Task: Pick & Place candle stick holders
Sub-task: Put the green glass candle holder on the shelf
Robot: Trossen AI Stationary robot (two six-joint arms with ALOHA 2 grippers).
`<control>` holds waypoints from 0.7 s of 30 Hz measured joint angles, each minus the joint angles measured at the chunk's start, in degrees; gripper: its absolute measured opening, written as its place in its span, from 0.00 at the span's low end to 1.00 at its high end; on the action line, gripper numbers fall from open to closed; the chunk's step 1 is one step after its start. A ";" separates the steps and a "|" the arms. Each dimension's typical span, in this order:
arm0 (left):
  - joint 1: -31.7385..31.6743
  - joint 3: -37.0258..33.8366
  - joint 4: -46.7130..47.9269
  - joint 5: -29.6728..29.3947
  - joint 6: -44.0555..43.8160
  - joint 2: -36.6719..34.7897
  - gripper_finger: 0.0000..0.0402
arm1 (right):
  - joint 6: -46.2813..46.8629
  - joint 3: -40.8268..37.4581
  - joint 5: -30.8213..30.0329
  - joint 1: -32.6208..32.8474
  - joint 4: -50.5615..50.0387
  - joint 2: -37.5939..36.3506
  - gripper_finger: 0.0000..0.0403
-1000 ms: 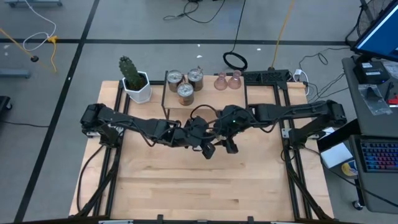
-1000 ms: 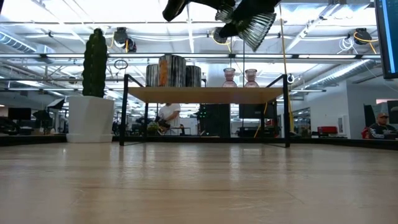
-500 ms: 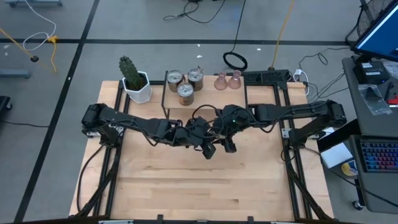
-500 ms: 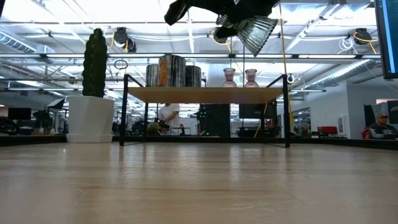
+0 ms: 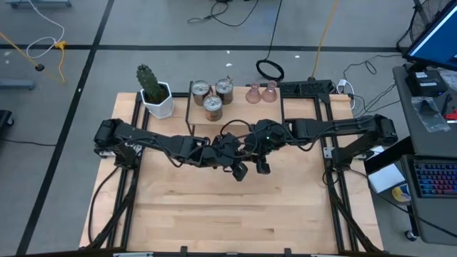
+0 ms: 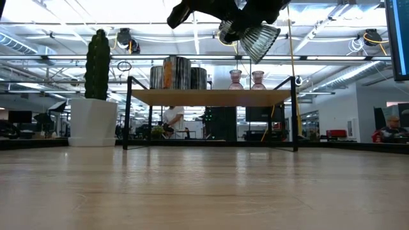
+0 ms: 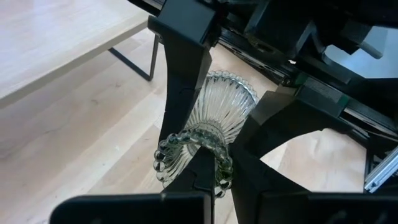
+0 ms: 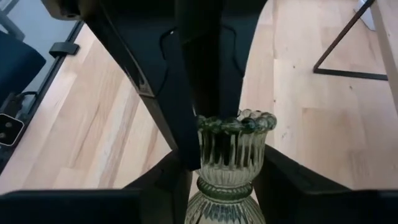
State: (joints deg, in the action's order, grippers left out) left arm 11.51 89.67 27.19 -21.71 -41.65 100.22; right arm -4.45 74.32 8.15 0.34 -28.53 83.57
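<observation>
Jaws of both grippers meet mid-air on the olive-green glass holder [image 6: 254, 38]: the left gripper [image 7: 208, 158] is clamped shut on its beaded rim, the right gripper [image 8: 229, 163] straddles its ribbed body, contact unclear. Below them the worktop [image 5: 235, 214] lies bare to its near edge. Dark fingers hide much of the glass. Both arms reach inward, meeting in the middle. Beyond, three metal holders [image 5: 213, 96] and two pink holders [image 5: 261, 92] stand on a shelf [image 6: 211, 97].
</observation>
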 joint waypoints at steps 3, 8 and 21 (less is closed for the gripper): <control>0.02 0.00 0.01 0.06 -0.43 0.00 0.05 | 0.11 0.00 0.01 0.02 0.02 0.02 0.32; 0.02 0.00 0.10 0.19 -0.18 0.00 0.06 | -0.37 0.00 -1.89 0.07 -0.02 0.02 0.32; 0.07 -0.02 -0.96 4.13 -2.97 -0.22 0.49 | -2.66 -0.12 -7.30 -0.26 -2.63 -0.81 0.30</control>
State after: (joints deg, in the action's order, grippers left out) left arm 11.58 89.65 26.23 -17.59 -44.62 100.01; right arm -7.11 74.20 0.85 0.08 -31.16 82.76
